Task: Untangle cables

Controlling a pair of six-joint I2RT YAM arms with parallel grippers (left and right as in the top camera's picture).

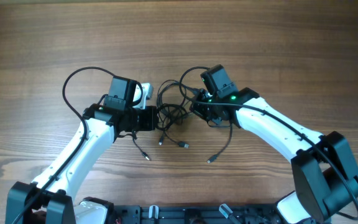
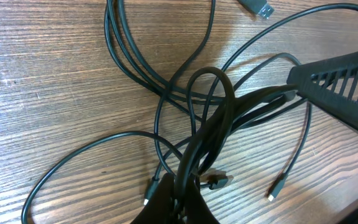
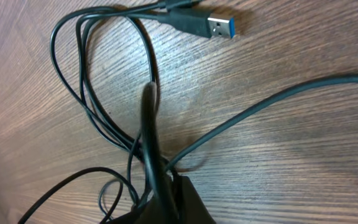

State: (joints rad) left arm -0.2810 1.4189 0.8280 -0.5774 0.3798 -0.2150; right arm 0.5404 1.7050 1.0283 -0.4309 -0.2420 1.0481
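The cables (image 1: 169, 107) lie as a dark tangle on the wood between my two arms, with loose plug ends (image 1: 184, 145) trailing toward the front. My left gripper (image 1: 156, 118) reaches in from the left. In the left wrist view the left gripper (image 2: 180, 178) is shut on a bunch of the cables (image 2: 213, 118) looping up from the jaws. My right gripper (image 1: 194, 107) comes in from the right, and the right gripper (image 3: 171, 180) is shut on one strand of the cables (image 3: 149, 118). A blue-tongued USB plug (image 3: 219, 26) rests flat beyond it.
The right gripper's ribbed finger (image 2: 340, 78) shows at the right of the left wrist view, close to the tangle. A thicker black arm cable (image 1: 69, 87) loops out left of the left arm. The robot's base frame (image 1: 166, 214) runs along the front edge.
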